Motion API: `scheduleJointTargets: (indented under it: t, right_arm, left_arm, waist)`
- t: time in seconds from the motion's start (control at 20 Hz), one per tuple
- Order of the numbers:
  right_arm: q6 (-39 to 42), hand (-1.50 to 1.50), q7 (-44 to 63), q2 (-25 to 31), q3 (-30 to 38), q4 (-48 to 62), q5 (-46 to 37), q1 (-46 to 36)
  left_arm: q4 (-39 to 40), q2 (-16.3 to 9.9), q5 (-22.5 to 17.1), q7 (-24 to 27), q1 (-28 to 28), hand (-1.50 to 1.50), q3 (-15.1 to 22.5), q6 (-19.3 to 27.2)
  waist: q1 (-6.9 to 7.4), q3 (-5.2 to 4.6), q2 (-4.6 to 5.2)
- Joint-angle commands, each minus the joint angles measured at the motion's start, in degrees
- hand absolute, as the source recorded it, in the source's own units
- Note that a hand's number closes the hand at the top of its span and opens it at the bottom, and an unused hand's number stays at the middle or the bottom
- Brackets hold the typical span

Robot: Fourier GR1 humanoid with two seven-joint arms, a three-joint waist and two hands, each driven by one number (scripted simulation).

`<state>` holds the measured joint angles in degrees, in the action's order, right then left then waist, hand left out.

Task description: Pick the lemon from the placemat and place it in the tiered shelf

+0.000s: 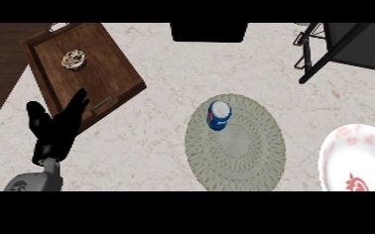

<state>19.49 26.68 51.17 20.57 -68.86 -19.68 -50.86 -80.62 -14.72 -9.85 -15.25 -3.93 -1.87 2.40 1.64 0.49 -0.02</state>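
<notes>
Marble counter [147,144] ran past my view, cropping shelf [333,49] and plate [351,158]; left hand [55,126] rested open, empty; right hand unseen.

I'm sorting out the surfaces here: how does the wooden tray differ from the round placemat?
The wooden tray is rectangular, dark brown, with a raised rim; the placemat is round, flat, grey-green and woven-looking. The tray sits at the upper left, skewed to the counter's edges, and holds a small round pastry-like item; the placemat lies centre-right and carries a blue can. The left hand overlaps the tray's near edge, not the placemat. Each bears one item.
</notes>
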Motion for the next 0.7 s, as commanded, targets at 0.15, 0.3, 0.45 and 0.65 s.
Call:
scheduleJointTargets:
  t: [0.15,0.3,0.45,0.65]
  right_arm:
    - [1.1,1.5,-12.4,2.7,-3.3,16.6,-3.6,-5.4]
    - [-1.9,1.5,-16.1,1.6,-5.7,21.1,-6.9,-7.3]
    - [-4.0,1.5,-21.5,2.8,-5.0,26.7,-8.2,-8.1]
    - [-8.4,1.5,-24.6,1.4,-5.8,33.6,-11.1,-9.7]
  left_arm:
    - [-0.2,3.2,0.9,-2.7,1.5,0.0,3.0,0.5]
    - [4.8,2.1,0.1,-1.1,-1.1,0.0,0.6,-0.9]
    - [3.5,3.7,0.6,-0.1,0.3,0.0,1.5,-0.5]
    - [4.3,4.5,1.2,1.0,1.1,0.0,1.7,-0.4]
  waist:
    - [0.55,-0.46,0.67]
    - [0.26,-0.51,0.83]
    - [0.35,-0.47,0.78]
    - [0.84,-0.46,1.02]
